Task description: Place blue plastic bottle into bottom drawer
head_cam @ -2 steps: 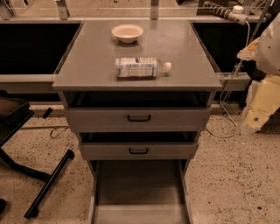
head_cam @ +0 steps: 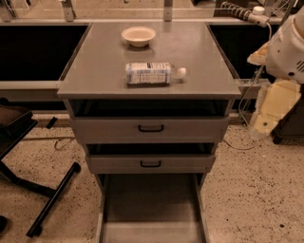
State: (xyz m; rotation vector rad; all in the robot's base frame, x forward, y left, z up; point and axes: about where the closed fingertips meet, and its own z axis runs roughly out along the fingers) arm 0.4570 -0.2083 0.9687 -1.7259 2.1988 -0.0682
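Note:
The blue plastic bottle [head_cam: 152, 73] lies on its side on the grey cabinet top [head_cam: 95, 71], with its white cap pointing right. The bottom drawer [head_cam: 151, 204] is pulled out toward me below it, and its plain grey floor is bare. My gripper [head_cam: 270, 111] hangs at the right edge of the view, beside the cabinet's right side. It is above the height of the cabinet top, to the right of the bottle and higher than it. It holds nothing that I can see.
A cream round bowl [head_cam: 138, 35] sits at the back of the cabinet top. The two upper drawers, with black handles [head_cam: 151, 128], stand slightly pulled out. A black chair base [head_cam: 42, 190] is on the floor at the left. Cables and a power strip [head_cam: 242, 12] are at the right rear.
My gripper has shifted slightly to the left, toward the cabinet. The bottle, bowl and drawers have not moved.

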